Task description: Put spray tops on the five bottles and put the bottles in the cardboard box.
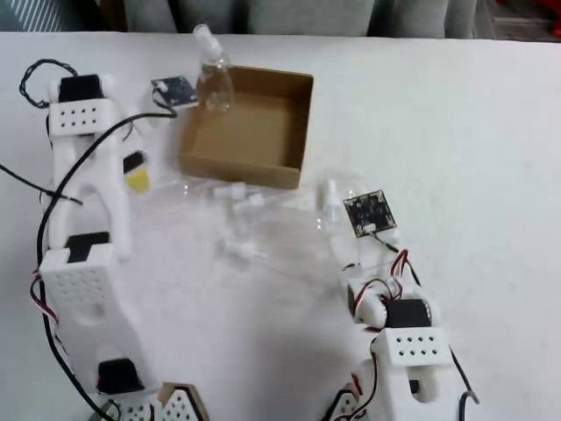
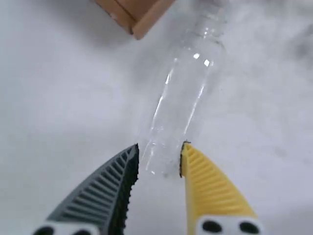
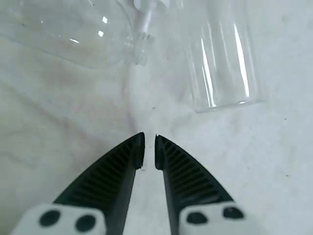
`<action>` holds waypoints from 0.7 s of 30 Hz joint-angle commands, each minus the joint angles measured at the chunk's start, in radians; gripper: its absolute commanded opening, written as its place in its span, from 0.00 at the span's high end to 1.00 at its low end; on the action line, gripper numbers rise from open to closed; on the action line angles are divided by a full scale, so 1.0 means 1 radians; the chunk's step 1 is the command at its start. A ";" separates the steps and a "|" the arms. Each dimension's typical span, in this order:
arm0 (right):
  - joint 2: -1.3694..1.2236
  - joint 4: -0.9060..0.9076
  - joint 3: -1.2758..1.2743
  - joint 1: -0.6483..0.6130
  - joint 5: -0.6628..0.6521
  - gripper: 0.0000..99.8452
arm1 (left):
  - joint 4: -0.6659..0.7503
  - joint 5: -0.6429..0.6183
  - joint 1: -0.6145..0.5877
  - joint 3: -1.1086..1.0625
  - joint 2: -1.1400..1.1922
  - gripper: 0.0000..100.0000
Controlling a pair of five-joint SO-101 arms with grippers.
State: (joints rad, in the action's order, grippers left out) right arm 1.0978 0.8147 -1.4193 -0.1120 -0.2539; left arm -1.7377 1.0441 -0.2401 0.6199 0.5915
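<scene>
The open cardboard box (image 1: pixel 294 132) sits at the table's far middle. A clear bottle with a spray top (image 1: pixel 213 79) stands upright at the box's back left corner. My left gripper (image 1: pixel 138 171) (image 2: pixel 160 147) is by the box's front left corner (image 2: pixel 132 19). Its grey and yellow fingers are partly open above the base of a clear bottle (image 2: pixel 181 93) that lies on the table. My right gripper (image 3: pixel 146 142) is nearly shut and holds nothing. Just ahead of it lie one clear bottle (image 3: pixel 73 34), neck inward, and the base of another (image 3: pixel 225 63).
Loose white spray tops (image 1: pixel 232 191) (image 1: pixel 241 250) (image 1: pixel 331 195) and faint clear bottles lie on the white table in front of the box. The right arm's camera board (image 1: pixel 368 212) hangs over them. Cables trail along the left arm (image 1: pixel 79 263).
</scene>
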 commanded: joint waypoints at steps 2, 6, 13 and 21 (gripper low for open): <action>0.010 -0.013 0.005 -0.012 -0.008 0.98 | 0.084 0.026 0.025 -0.021 -0.071 0.84; 0.010 -0.013 0.005 -0.012 -0.008 0.98 | 0.080 0.028 0.051 -0.025 -0.081 0.81; 0.010 -0.013 0.005 -0.012 -0.008 0.98 | 0.060 0.020 0.116 -0.029 -0.073 0.72; 0.010 -0.013 0.005 -0.012 -0.008 0.98 | 0.118 0.018 0.133 -0.029 -0.015 0.72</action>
State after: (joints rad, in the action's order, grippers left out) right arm 1.0978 0.8147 -1.4193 -0.1166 -0.2539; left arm -1.6487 1.0595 -0.1389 0.5861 0.5915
